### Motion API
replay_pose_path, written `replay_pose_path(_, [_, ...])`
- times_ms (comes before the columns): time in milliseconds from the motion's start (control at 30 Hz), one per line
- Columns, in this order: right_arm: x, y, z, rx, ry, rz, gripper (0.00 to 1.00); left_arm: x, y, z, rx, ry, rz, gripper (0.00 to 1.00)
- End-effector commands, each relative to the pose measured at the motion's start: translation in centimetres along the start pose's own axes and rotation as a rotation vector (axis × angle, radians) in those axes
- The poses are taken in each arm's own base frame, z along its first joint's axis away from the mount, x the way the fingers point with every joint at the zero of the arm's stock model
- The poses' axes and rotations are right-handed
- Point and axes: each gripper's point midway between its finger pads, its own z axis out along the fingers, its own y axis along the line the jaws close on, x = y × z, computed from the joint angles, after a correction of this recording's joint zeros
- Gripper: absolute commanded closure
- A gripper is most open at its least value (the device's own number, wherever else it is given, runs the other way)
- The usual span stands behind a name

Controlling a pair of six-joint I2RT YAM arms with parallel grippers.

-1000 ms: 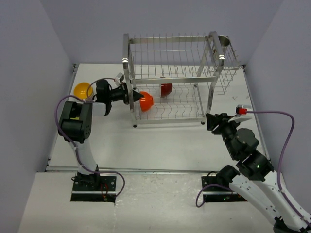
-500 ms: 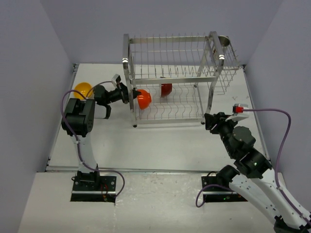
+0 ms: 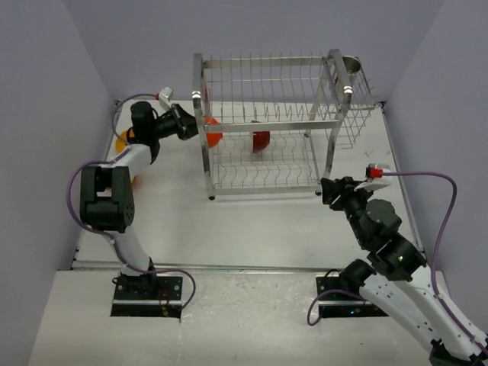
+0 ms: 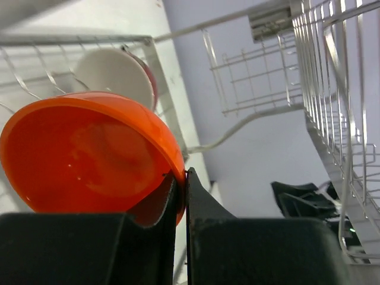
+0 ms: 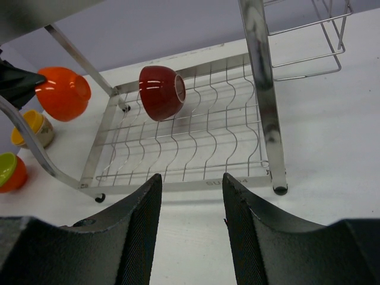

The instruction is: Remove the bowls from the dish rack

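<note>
The workspace was enclosed by plain lavender walls (image 3: 69, 69), and a white table (image 3: 252, 221) formed the work surface. The dish rack (image 3: 274, 122) was stood at the far centre of the table. In the top view, the left gripper (image 3: 200, 131) was located at the rack's left end and the right gripper (image 3: 326, 191) near its front right post. The left gripper was clenched on the rim of the orange-red bowl (image 3: 213, 133), which was held off the table at that left end; the pinch on the rim was confirmed only by the left wrist view (image 4: 181, 196). The right gripper was seen released, with nothing between its fingers, only in the right wrist view (image 5: 190, 190). The dark red bowl (image 5: 160, 92) was resting on its side on the lower tier. Beyond the rack's left end, a yellow bowl (image 5: 32, 127) and a lime-green bowl (image 5: 6, 163) nested in an orange bowl (image 5: 15, 178) were shown on the table by the right wrist view; in the top view they were largely hidden behind the left arm.
</note>
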Motion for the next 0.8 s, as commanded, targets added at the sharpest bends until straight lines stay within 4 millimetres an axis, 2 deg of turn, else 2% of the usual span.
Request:
replay_pose_path(0, [-0.8,0.5,-0.1,-0.025,-0.033,0.005,0.53,-2.6,1.0,-3.2,-0.199,-0.062,0.153,1.00])
replay_pose_path(33, [-0.9,0.6,-0.1,-0.029,-0.034,0.004,0.53,-3.5,1.3,-4.2,-0.240,-0.094,0.163,1.00])
replay_pose_path(100, [-0.8,0.7,-0.2,-0.038,-0.032,0.005,0.53,-3.7,1.7,-5.4,-0.296,-0.098,0.171,1.00])
replay_pose_path(133, [-0.8,0.8,-0.2,-0.042,-0.032,0.007,0.53,-3.8,3.1,-6.5,-0.389,-0.116,0.138,1.00])
replay_pose_path(200, [-0.8,0.9,-0.3,-0.050,-0.033,0.010,0.53,-5.6,3.7,-8.2,-0.520,-0.172,0.227,1.00])
replay_pose_path(267, [-0.9,1.1,-0.5,-0.064,-0.033,0.014,0.53,-6.0,4.4,-9.9,-0.634,-0.184,0.258,1.00])
replay_pose_path(300, [-0.8,1.2,-0.5,-0.073,-0.031,0.015,0.53,-7.0,4.7,-11.3,-0.728,-0.234,0.287,1.00])
replay_pose_path(333, [-0.8,1.3,-0.5,-0.080,-0.031,0.017,0.53,-6.7,5.0,-12.2,-0.786,-0.229,0.280,1.00])
replay_pose_path(500, [-0.6,1.9,-0.5,-0.106,-0.017,0.013,0.54,-7.9,5.2,-17.4,-1.072,-0.301,0.387,1.00])
replay_pose_path(767, [-0.2,2.8,-0.4,-0.149,0.003,0.006,0.54,-8.1,5.8,-20.4,-1.231,-0.327,0.413,1.00])
